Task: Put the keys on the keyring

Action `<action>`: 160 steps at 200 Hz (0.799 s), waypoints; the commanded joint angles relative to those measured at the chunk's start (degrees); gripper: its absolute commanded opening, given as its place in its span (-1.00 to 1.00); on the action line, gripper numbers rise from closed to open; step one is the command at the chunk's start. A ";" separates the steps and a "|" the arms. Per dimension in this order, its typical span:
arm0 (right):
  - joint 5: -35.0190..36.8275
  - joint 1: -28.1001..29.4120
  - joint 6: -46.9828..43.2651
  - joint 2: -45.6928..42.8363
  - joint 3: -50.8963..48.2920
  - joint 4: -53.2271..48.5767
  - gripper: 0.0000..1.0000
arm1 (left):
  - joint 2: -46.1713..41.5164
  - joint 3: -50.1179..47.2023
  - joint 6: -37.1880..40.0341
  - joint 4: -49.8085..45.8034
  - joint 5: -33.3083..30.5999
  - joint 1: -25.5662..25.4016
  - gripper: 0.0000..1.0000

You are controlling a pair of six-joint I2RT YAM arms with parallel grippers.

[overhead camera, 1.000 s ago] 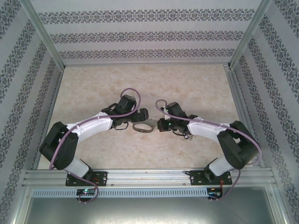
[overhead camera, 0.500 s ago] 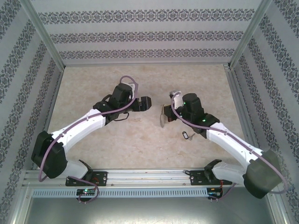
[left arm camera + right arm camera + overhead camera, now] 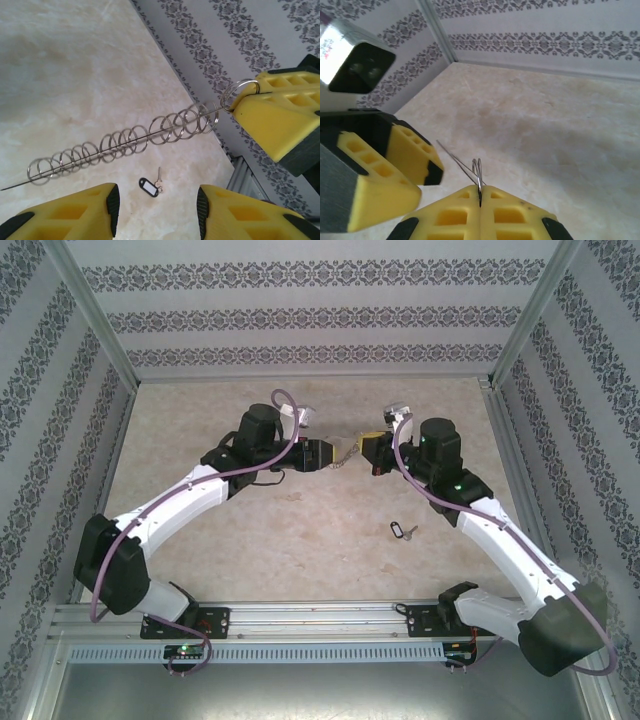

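Note:
The keyring [image 3: 346, 456], a string of thin silver rings along a fine wire, hangs stretched in the air between the two grippers. My right gripper [image 3: 372, 453] is shut on its end ring [image 3: 478, 172], the yellow fingertips [image 3: 465, 200] pressed together. In the left wrist view the keyring [image 3: 135, 138] runs diagonally just beyond my left gripper [image 3: 157, 200], which stands open with nothing between its pads. My left gripper [image 3: 322, 455] faces the right one closely. The key [image 3: 403, 530], with a black tag [image 3: 149, 186], lies flat on the table below.
The beige marbled table [image 3: 300, 550] is boxed in by patterned walls [image 3: 300, 315] at the back and both sides. A metal rail [image 3: 320, 618] carrying the arm bases runs along the near edge.
The keyring lay on the table a second ago; the right gripper has lifted it up and toward the back. Both arms swung farther back. The left gripper's jaws have narrowed.

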 commanded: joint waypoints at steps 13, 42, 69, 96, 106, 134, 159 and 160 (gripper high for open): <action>-7.47 -0.69 2.98 2.22 2.30 3.82 -1.00 | -0.52 2.63 4.13 3.27 1.90 0.94 -0.05; -9.44 -0.69 3.82 2.63 1.88 4.91 -1.00 | -2.83 1.89 5.53 4.31 1.74 1.20 0.00; -10.64 -0.61 4.56 2.32 1.44 5.32 -1.00 | -4.31 1.43 6.30 4.63 0.10 1.40 0.05; -11.69 -0.47 5.40 2.29 0.88 6.07 -1.00 | -4.19 2.03 6.68 4.76 0.54 1.89 0.09; -12.07 -0.44 5.72 2.39 0.66 6.61 -1.00 | -3.77 2.33 6.62 5.04 1.36 1.92 0.11; -13.60 -0.09 7.28 2.99 0.63 8.29 -1.00 | -2.30 3.57 6.12 5.53 4.15 2.10 0.17; -13.94 0.59 7.95 3.31 0.73 8.96 -1.00 | -1.49 2.63 2.86 10.92 7.42 2.58 0.17; -13.92 0.60 7.98 3.34 0.73 9.01 -1.00 | -1.43 2.54 2.62 11.25 7.55 2.56 0.17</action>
